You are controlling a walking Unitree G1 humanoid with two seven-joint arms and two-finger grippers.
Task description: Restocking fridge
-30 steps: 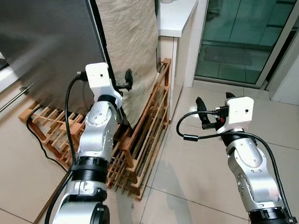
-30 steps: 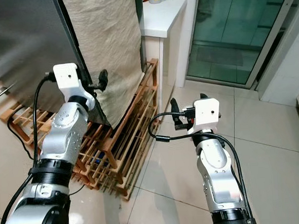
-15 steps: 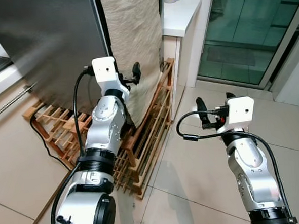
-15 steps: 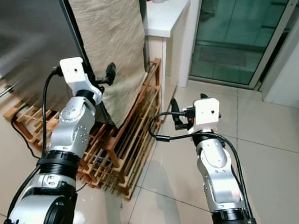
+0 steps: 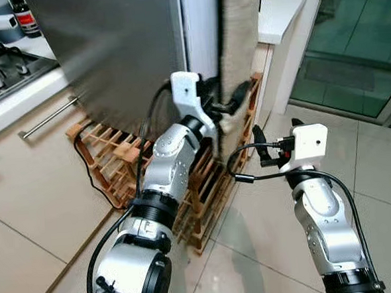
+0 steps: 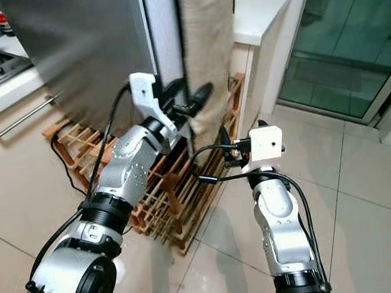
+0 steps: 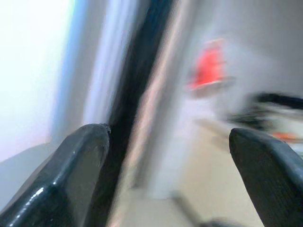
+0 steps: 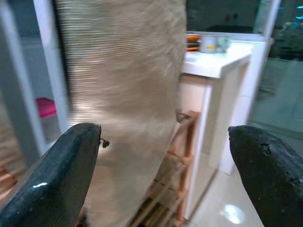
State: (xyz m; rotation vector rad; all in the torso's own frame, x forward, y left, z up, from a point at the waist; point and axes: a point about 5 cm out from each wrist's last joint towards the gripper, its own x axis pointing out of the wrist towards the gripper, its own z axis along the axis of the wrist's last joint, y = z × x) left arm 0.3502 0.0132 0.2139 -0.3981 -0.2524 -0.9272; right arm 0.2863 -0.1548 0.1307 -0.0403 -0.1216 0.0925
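Two hands are up in front of you, and both have their fingers spread with nothing between them. Your left hand reaches forward to the edge of the fridge door, its black fingers sitting at the gap between the fridge's grey steel side and the beige cloth hanging just to the right of it; you cannot tell whether a fingertip is touching the door edge, and the left wrist view is too blurred to settle it, showing a dark vertical seam beside one finger and a red smear beyond. Your right hand hovers lower and nearer to you, well short of the fridge, over the tiled floor, pointing toward the cloth and the white counter beyond it. Below your left hand a wooden rack lies against the fridge base. Far off to the left of that hand there is a stove set in a counter top.
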